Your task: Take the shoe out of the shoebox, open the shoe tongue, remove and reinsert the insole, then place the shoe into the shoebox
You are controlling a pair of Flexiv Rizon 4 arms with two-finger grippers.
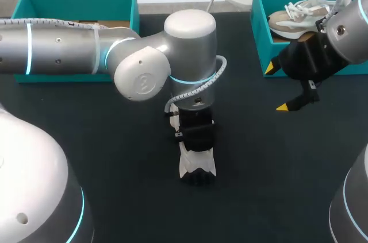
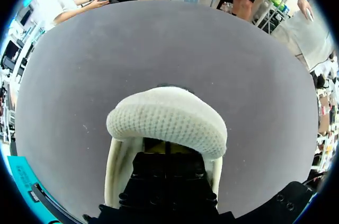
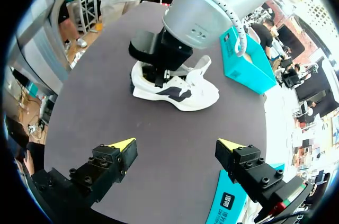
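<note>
The right jaws are released and spread wide, holding nothing, at the right of the head view. They hang over the dark surface (image 1: 126,157), just in front of a teal shoebox (image 1: 260,36) in the upper right. That box holds a tan and white shoe (image 1: 299,16). The left jaws are down at the heel end of a white shoe (image 1: 197,165) standing on the surface at centre. They are clenched. A second teal box (image 1: 69,2) sits at upper left.

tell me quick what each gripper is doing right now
left gripper: at the white sneaker heel, shut
right gripper: open, holding nothing
</note>
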